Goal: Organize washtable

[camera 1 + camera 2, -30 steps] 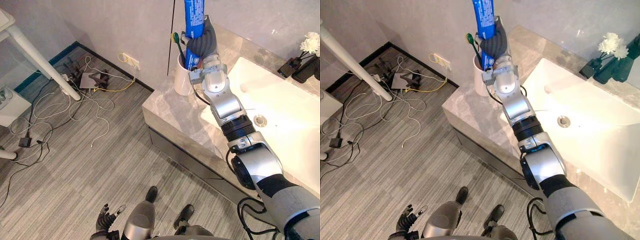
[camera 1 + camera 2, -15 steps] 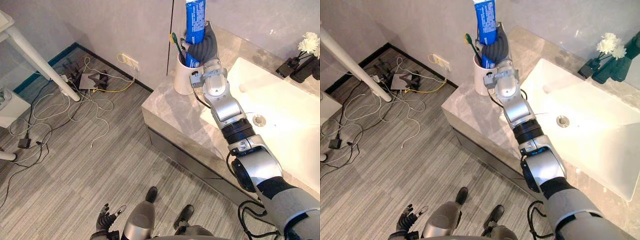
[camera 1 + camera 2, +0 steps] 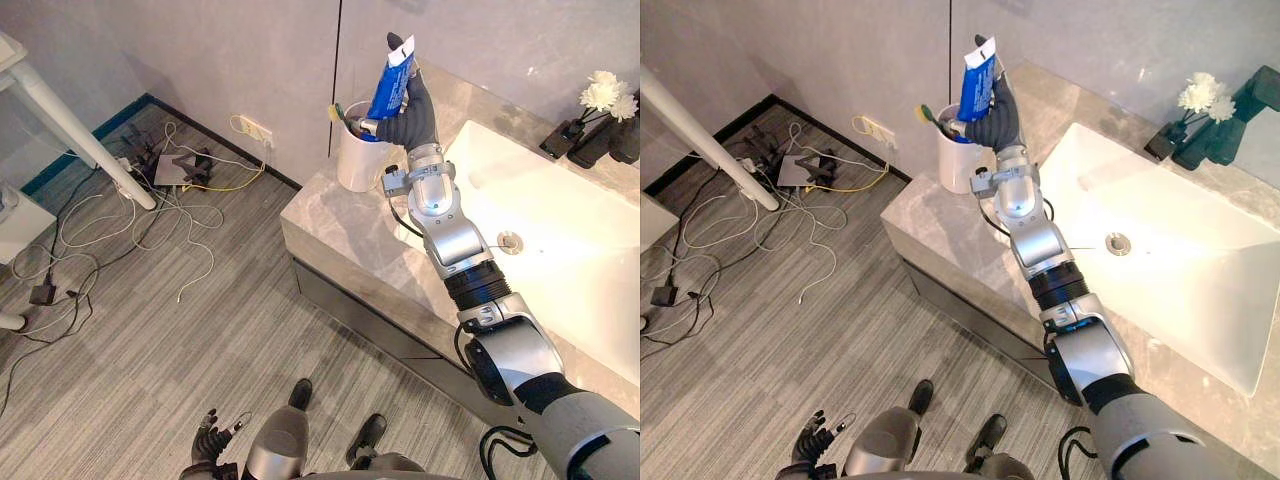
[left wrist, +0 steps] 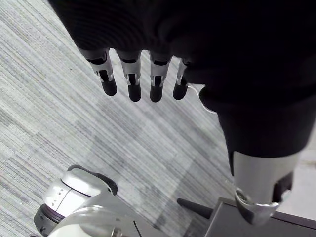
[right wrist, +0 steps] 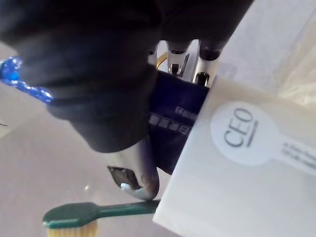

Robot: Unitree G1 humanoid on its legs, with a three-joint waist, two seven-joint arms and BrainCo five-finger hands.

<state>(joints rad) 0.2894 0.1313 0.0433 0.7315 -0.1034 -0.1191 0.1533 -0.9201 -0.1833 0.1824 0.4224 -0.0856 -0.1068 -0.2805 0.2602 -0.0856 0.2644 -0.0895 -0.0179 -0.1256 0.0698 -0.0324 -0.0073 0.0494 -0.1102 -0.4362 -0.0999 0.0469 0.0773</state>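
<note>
Our right hand (image 3: pixel 410 118) has opened around the blue toothpaste tube (image 3: pixel 390 82), its lower end at the mouth of the white cup (image 3: pixel 352 162) on the washtable (image 3: pixel 335 215) corner. Our left hand (image 4: pixel 131 83) hangs low, fingers relaxed.

Dark ribbed cover on right robot hand (image 3: pixel 410 118), silver-grey arm (image 3: pixel 455 235); left robot hand (image 4: pixel 131 81): silver fingers (image 4: pixel 156 84), dark tips

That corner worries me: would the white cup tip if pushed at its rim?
Likely tippy: the white cup is taller than wide, with the toothbrush leaning over its rim. It stands near the counter corner, so a sideways push from the right hand might send it off. Looks hard, perhaps breakable.
</note>
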